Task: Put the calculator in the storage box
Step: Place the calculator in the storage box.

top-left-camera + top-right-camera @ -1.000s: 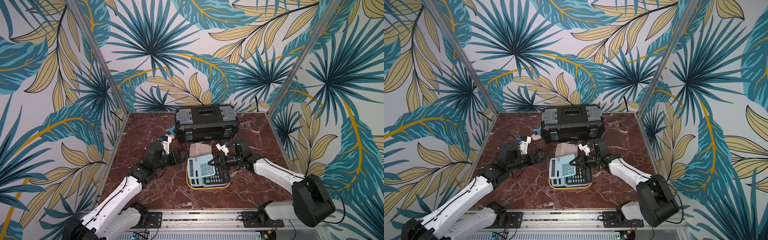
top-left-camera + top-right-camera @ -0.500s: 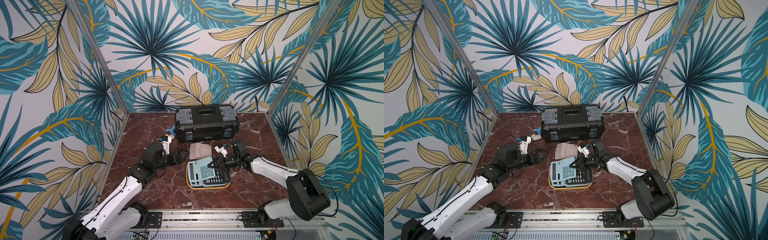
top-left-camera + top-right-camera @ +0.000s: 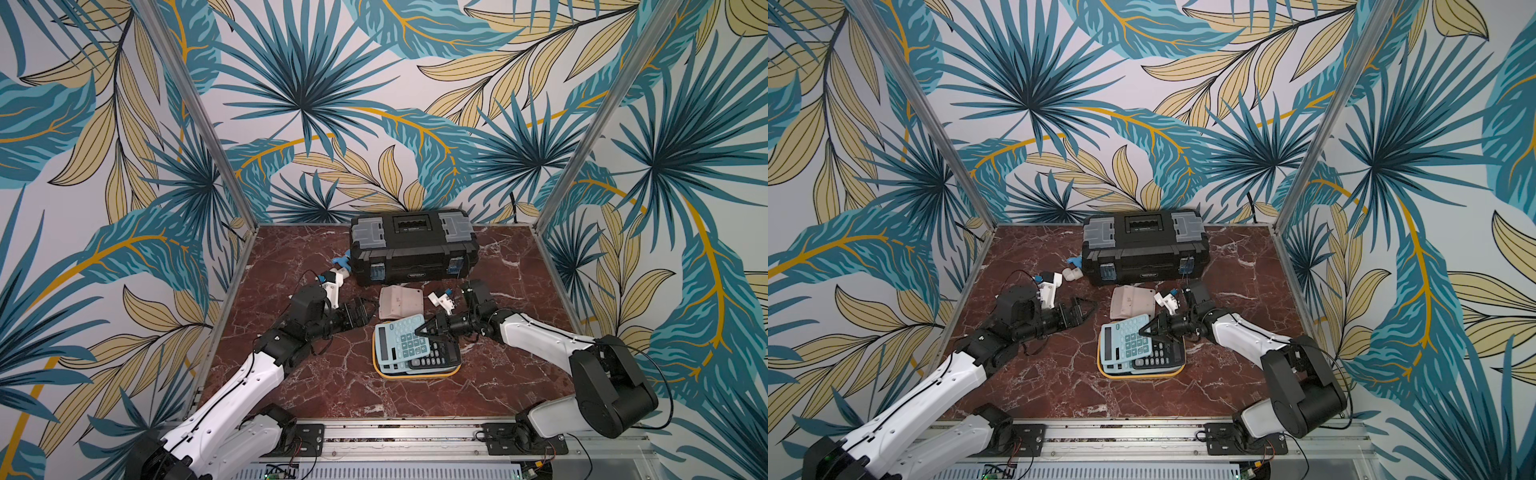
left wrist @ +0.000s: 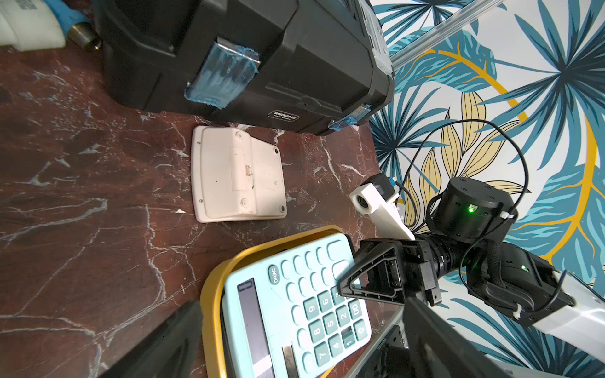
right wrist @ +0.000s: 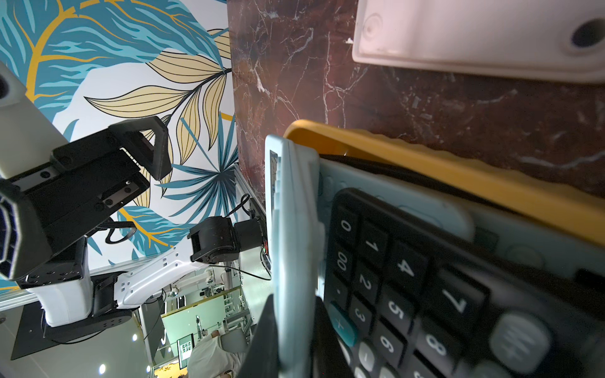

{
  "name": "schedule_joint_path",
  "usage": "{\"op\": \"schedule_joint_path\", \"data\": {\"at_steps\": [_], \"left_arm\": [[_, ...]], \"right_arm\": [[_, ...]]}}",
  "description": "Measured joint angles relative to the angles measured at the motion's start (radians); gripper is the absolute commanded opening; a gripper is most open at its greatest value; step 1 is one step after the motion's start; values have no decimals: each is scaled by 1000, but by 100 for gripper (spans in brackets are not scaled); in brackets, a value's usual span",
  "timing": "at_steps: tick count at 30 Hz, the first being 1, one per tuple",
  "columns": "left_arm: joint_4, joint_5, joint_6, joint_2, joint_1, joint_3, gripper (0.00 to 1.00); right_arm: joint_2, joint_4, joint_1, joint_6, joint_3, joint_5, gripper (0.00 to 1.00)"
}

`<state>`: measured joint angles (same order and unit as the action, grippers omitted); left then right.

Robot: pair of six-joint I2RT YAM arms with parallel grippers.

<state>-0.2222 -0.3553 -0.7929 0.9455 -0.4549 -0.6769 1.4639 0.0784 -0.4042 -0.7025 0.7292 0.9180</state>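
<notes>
The storage box is a shallow yellow-orange tray near the middle of the marble floor. A light-blue calculator sits tilted over it, face up. My right gripper is shut on that calculator's right edge. Beneath it in the tray lies a black calculator. A pale pink calculator lies face down just behind the tray. My left gripper is open and empty, left of the tray.
A black toolbox with grey lid compartments stands at the back, close behind the pink calculator. Small white and blue fittings lie at its left end. Patterned walls enclose the floor on three sides.
The right arm has shifted slightly, bringing the blue calculator a little lower over the tray. The left arm has stayed put.
</notes>
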Motion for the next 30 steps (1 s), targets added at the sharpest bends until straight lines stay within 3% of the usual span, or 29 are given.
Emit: {"op": "schedule_joint_path", "data": {"at_steps": [16,19,30], "left_arm": [[0,0,0,0,0,0,100],[0,0,0,0,0,0,100],[0,0,0,0,0,0,100]], "right_arm": [[-11,30,0,26,-2,11,9],[-11,30,0,26,-8,14,20],[-27,84,0,47,-11,3,34]]}}
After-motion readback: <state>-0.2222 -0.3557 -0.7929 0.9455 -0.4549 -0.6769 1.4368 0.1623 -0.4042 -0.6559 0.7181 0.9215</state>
